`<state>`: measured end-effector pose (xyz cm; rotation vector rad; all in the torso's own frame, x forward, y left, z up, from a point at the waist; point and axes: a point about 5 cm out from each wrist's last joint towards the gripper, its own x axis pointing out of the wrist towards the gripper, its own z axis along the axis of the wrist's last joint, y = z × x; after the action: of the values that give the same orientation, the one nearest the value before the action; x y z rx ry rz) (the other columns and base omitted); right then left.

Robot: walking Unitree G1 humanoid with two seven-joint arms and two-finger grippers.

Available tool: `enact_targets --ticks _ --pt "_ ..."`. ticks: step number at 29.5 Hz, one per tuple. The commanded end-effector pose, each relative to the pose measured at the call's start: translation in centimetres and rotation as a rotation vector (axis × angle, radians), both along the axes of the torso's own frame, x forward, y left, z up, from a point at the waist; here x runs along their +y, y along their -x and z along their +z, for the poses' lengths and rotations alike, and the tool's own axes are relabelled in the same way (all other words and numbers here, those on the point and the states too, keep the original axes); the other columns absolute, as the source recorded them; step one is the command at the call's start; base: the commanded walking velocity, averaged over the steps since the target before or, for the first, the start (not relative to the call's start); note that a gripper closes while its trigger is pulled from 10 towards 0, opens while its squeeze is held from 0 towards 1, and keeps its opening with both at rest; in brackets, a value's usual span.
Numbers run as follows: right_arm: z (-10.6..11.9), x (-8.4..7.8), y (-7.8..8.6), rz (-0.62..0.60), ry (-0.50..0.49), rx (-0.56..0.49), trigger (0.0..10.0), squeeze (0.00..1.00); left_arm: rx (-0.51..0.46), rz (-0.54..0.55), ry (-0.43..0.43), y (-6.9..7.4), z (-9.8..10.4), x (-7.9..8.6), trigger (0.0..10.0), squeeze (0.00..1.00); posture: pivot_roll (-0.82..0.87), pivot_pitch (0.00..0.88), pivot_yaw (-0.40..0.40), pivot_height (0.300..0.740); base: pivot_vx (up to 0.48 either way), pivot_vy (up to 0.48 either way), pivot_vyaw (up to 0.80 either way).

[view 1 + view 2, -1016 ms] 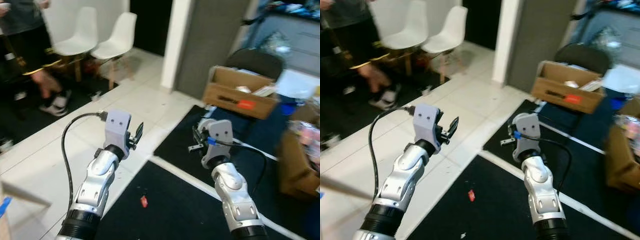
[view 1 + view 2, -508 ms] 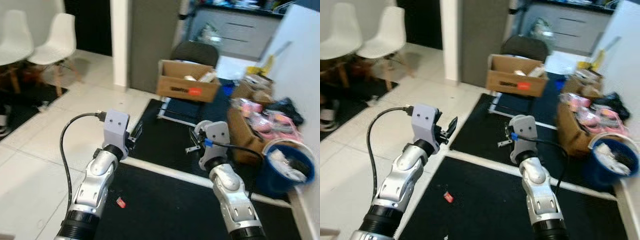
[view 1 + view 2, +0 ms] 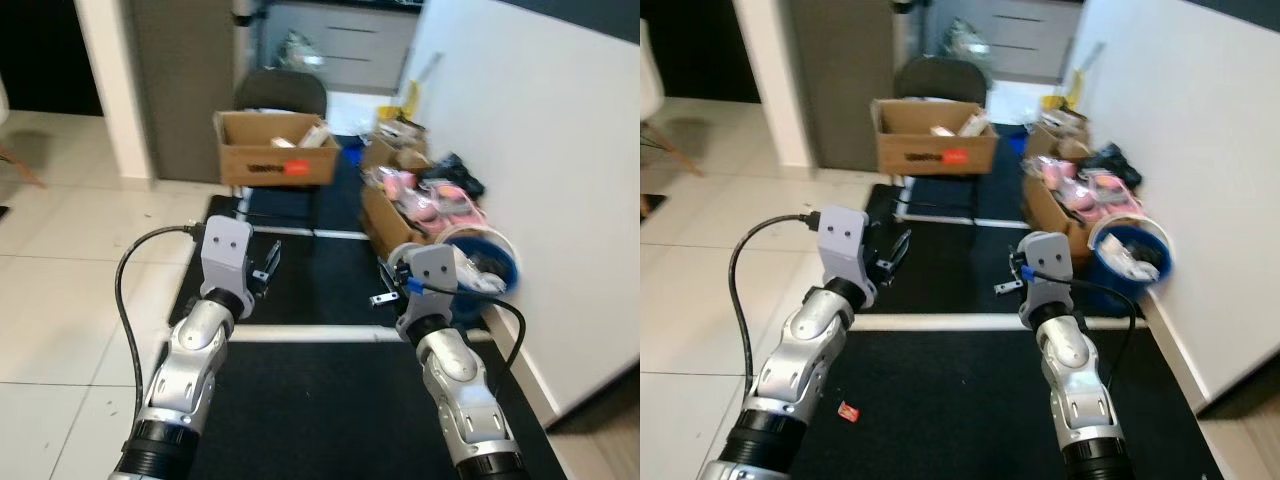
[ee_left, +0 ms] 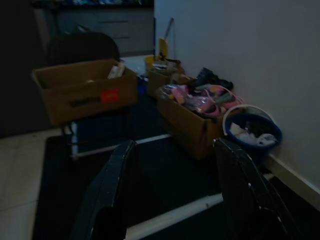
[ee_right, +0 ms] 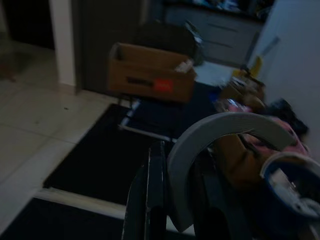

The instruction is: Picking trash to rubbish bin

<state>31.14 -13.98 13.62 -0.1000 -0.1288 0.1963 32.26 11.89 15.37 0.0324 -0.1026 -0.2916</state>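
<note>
A blue rubbish bin with a white rim stands against the white wall at the right, with pale trash inside it. My right gripper is held out over the black mat, left of the bin and short of it. In the right wrist view it is shut on a curved grey-white strip. My left gripper is also held out over the mat, and in the left wrist view its fingers stand open with nothing between them. A small red scrap lies on the mat by my left arm.
An open cardboard box rests on a dark seat ahead. A second box with pink items sits just beyond the bin. A white wall closes the right side. White tiled floor spreads to the left of the mat.
The camera has swung right: the white chairs and the person have left the view, and the blue bin and the wall have come in. Both arms keep their pose.
</note>
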Motion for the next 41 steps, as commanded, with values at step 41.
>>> enact_targets --ticks 41 --pt "-13.2 -5.0 4.7 -0.179 0.088 0.506 10.0 0.00 0.427 0.339 -0.014 2.0 -12.1 7.6 10.0 0.00 -0.08 0.051 -0.036 0.740 0.000 0.000 0.00"
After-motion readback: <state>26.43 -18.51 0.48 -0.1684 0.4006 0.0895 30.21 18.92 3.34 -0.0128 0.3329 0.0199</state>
